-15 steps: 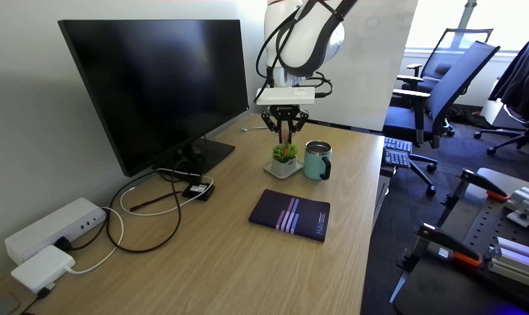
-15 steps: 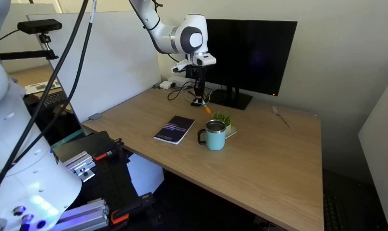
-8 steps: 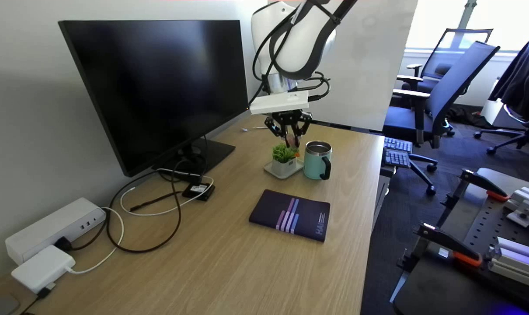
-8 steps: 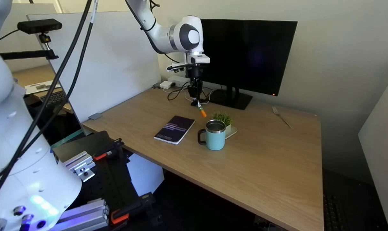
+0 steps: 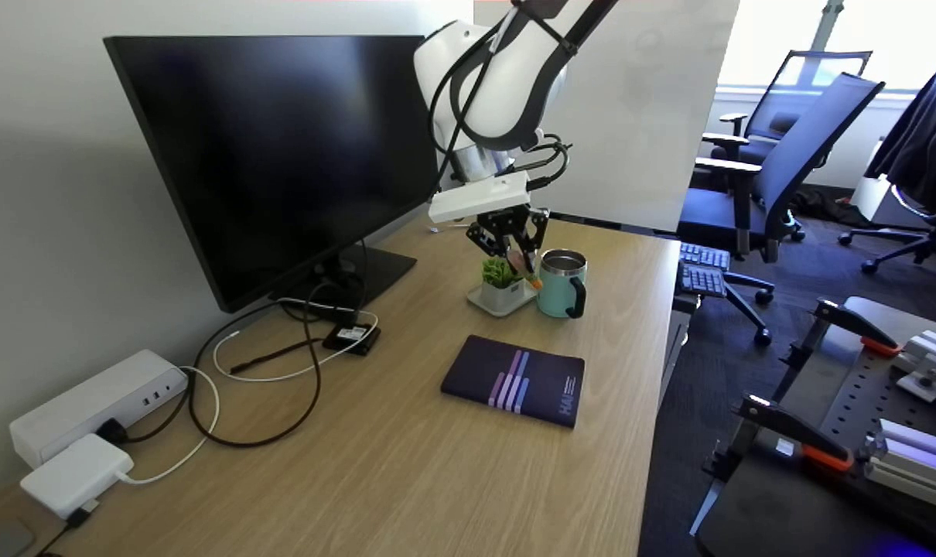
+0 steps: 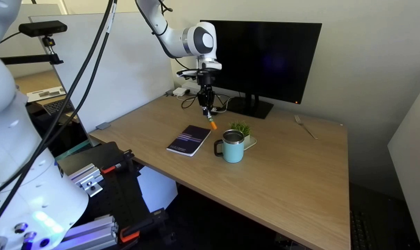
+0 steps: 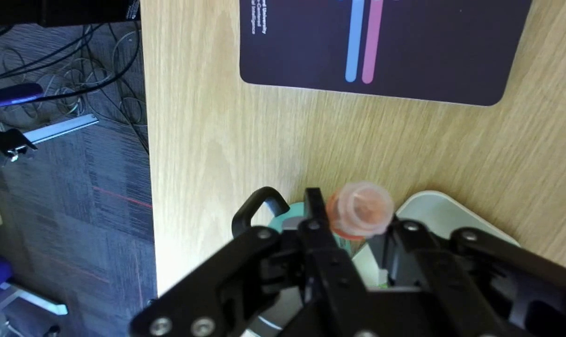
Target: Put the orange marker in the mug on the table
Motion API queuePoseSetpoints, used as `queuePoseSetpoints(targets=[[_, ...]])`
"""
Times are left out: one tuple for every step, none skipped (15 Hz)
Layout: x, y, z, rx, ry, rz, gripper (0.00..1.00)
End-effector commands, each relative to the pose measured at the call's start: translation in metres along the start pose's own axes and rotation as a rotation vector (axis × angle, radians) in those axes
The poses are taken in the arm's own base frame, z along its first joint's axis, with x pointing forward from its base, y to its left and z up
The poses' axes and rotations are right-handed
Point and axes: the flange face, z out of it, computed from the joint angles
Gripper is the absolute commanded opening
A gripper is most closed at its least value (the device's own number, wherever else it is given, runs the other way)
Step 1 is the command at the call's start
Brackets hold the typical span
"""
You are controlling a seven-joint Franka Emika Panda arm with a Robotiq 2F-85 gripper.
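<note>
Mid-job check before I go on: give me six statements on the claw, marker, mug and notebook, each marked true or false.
1. The claw holds the marker. True.
2. The marker is in the mug. False: it is outside, in the claw.
3. The mug's handle points away from the plant. True.
4. The mug lies on its side. False: it stands upright.
5. The notebook is closed. True.
6. The mug stands on the notebook. False: they are apart.
</note>
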Motion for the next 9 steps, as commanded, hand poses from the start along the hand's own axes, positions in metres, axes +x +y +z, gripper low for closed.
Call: queuePoseSetpoints(targets=[[-0.005, -0.011, 0.011, -0.058, 0.02, 0.024, 0.06], [-0.008, -0.014, 0.019, -0.075, 0.02, 0.031, 0.06], [-0.01, -0.016, 0.023, -0.087, 0.016, 0.034, 0.06], [-0.013, -0.018, 0.03, -0.096, 0.017, 0.039, 0.06], [-0.014, -0.02, 0.033, -0.104, 0.016, 0.041, 0.06], [-0.015, -0.022, 0.036, -0.107, 0.014, 0.044, 0.06], [-0.016, -0.024, 0.04, -0.111, 0.013, 0.046, 0.06], [-0.017, -0.026, 0.042, -0.112, 0.014, 0.049, 0.06], [-0.017, -0.028, 0.044, -0.115, 0.014, 0.053, 0.06]])
